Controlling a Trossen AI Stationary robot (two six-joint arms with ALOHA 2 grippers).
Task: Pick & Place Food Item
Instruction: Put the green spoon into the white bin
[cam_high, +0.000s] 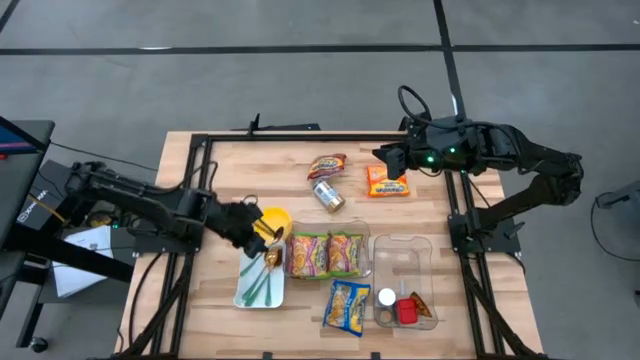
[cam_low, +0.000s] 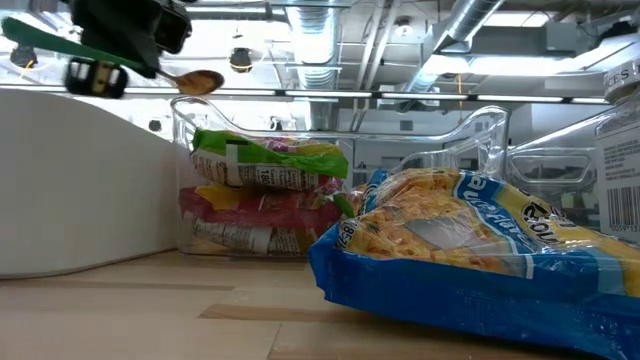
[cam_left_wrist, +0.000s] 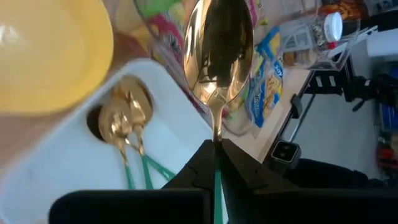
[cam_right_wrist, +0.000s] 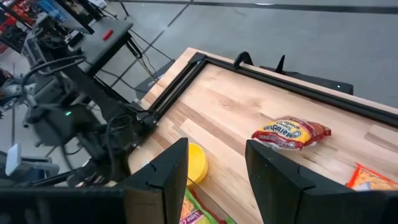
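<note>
Wooden table (cam_high: 300, 160) on grey concrete floor (cam_high: 300, 80).

Two dark arms, black-cabled, with angular two-finger grippers.

The left arm (cam_high: 140, 205) is matte black, built of rounded cylindrical links, with bundles of black cable looping beside its base and a small yellow mark near its rear link. The left gripper (cam_left_wrist: 216, 163) has two flat, wedge-shaped black fingers (cam_left_wrist: 245, 168) narrowing toward their tips, set ahead of a broad black block. The right arm (cam_high: 530, 160) is the same dark finish, with a black cable loop rising behind its wrist and small green indicator lights glowing on the wrist housing. The right gripper (cam_right_wrist: 216, 171) has two wide, slab-like black fingers with bevelled edges.
</note>
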